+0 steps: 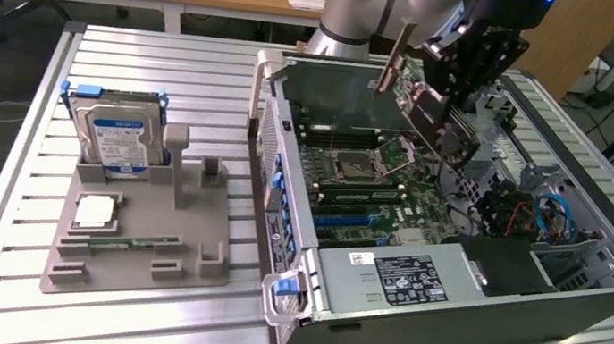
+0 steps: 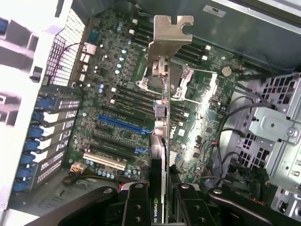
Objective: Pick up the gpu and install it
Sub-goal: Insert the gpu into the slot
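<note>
Tool point(image 1: 460, 81) clamped on the gpu point(image 1: 426, 115), which hangs tilted above the motherboard point(image 1: 399, 205) inside the open computer case point(image 1: 480, 314) on the counter point(image 1: 140, 333).

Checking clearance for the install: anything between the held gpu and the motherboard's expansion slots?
Nothing visible. The gripper holds the gpu edge-down above the motherboard. The blue slot lies bare, and the blue cables sit off to the side, clear of it.
</note>
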`<act>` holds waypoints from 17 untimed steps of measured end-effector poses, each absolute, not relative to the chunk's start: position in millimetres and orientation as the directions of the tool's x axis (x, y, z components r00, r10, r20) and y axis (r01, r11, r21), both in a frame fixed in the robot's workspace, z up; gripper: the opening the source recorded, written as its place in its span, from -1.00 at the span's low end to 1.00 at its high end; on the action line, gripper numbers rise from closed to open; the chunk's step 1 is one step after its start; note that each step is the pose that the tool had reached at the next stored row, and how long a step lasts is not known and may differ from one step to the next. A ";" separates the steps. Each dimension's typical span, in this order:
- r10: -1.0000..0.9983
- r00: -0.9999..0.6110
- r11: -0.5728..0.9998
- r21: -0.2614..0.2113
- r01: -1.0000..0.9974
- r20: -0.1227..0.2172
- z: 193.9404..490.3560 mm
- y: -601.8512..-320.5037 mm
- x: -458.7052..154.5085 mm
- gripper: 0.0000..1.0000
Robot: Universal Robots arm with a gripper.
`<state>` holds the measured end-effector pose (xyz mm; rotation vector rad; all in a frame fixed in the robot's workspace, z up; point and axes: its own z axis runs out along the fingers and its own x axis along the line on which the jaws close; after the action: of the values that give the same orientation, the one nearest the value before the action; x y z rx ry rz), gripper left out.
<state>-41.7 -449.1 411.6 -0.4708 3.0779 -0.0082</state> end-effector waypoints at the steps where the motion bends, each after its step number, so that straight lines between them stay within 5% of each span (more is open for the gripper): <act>1: -0.308 -0.951 0.951 -0.009 -0.308 -0.027 411.6 -449.1 -41.7 -0.47; 17: -0.459 -0.888 0.889 -0.009 -0.458 -0.027 411.6 -449.1 -41.6 -0.47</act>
<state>-41.6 -449.1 411.6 -0.7346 3.0254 -0.0044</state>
